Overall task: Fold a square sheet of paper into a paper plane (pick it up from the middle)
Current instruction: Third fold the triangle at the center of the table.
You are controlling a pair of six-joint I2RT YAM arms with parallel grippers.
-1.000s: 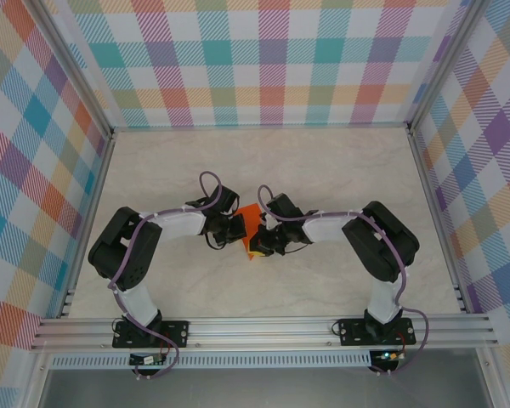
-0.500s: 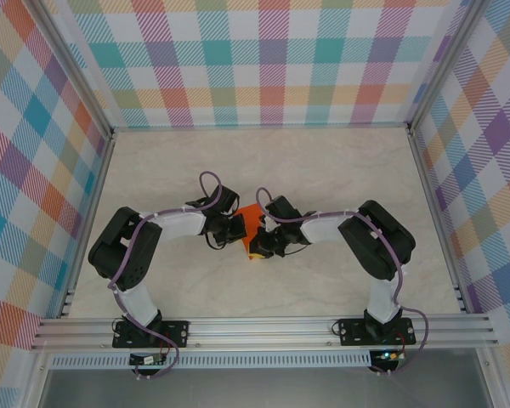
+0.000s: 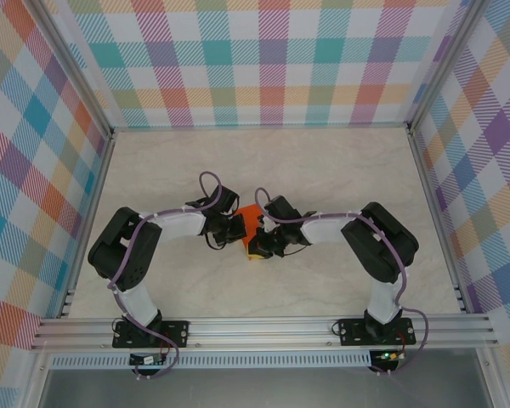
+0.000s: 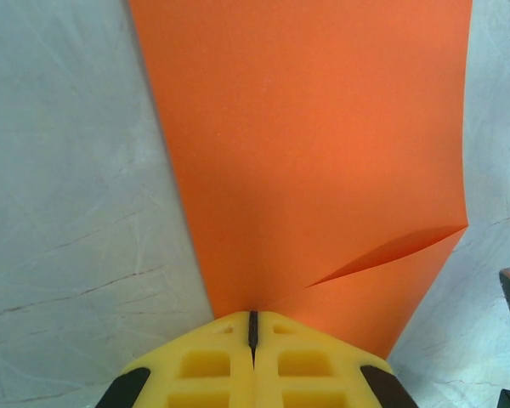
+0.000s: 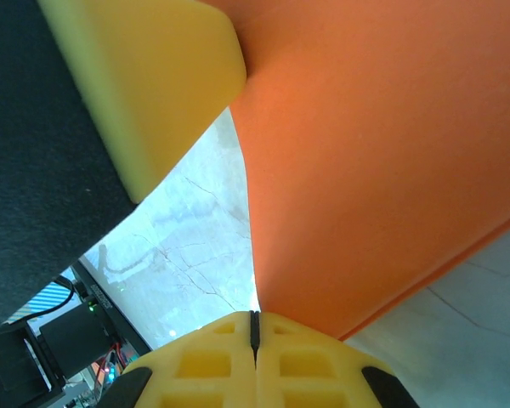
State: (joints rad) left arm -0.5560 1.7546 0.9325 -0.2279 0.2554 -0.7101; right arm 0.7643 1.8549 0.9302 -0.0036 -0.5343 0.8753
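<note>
The bright orange sheet of paper (image 3: 252, 218), folded into layers, hangs between my two grippers over the middle of the table. In the left wrist view the paper (image 4: 306, 144) runs straight out of my left gripper (image 4: 253, 316), whose yellow fingers are shut on its near edge; a folded layer's edge crosses it at the lower right. My right gripper (image 5: 255, 318) is shut on another edge of the paper (image 5: 382, 170), with a yellow finger (image 5: 144, 85) of the left gripper at the upper left. From above, the left gripper (image 3: 240, 228) and right gripper (image 3: 257, 246) nearly touch.
The pale marble tabletop (image 3: 323, 170) is ringed by checked walls (image 3: 263, 59) with metal rails at the sides and front (image 3: 263, 327). Both arms bend inward from their bases at the near edge.
The right arm's elbow has shifted a little. Both grippers and the paper stay almost where they were, still shut on it.
</note>
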